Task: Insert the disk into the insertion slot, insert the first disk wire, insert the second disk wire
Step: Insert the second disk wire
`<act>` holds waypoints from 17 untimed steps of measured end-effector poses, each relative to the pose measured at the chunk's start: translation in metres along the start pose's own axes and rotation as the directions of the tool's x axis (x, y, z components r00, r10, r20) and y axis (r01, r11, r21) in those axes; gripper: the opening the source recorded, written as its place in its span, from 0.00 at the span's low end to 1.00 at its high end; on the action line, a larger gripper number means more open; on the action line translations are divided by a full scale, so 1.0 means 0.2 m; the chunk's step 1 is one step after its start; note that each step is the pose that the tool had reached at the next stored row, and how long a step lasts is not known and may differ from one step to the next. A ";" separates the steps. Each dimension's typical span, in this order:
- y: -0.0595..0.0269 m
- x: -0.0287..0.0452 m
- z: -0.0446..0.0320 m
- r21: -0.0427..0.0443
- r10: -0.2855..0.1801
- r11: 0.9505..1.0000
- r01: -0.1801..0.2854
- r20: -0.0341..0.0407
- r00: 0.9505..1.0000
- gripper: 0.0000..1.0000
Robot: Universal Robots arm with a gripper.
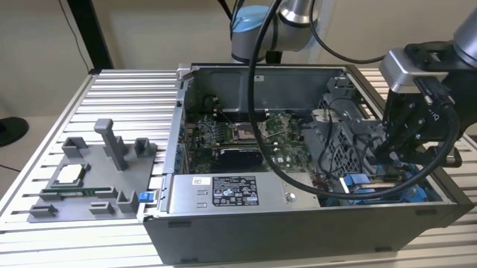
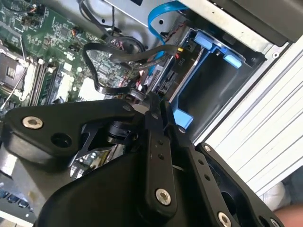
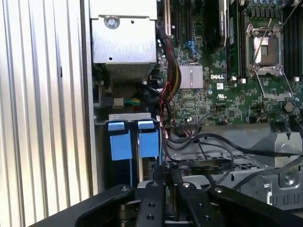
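The disk sits in its bright blue frame inside the insertion slot, at the case's front corner on the exterior view's right. Its blue frame tabs show side by side under the slot's metal rim. My gripper reaches down into that corner, close to the disk's connector end. Its black fingers are pressed together on the end of a flat black disk wire that loops back over the motherboard. A light blue wire curves beside the disk.
The grey labelled power-supply box lies along the case's front wall. A perforated grey cage stands beside the gripper, with the green motherboard behind. A grey parts fixture rests on the slatted table at the exterior view's left.
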State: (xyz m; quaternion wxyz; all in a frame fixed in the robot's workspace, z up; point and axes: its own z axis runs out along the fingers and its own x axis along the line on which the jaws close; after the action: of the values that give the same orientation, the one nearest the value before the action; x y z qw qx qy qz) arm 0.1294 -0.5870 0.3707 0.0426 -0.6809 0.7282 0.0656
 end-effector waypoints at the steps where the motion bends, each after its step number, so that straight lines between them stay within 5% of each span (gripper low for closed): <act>1: 0.001 0.004 0.003 0.006 -0.001 1.000 0.001 0.000 1.000 0.00; 10: 0.006 0.037 0.026 0.055 -0.011 0.998 0.011 0.003 1.000 0.00; 17: 0.006 0.042 0.044 0.069 -0.015 0.997 0.015 0.003 1.000 0.00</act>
State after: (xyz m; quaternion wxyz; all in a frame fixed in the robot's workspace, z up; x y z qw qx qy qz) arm 0.1273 -0.5939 0.3608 0.0678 -0.6844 0.7248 0.0412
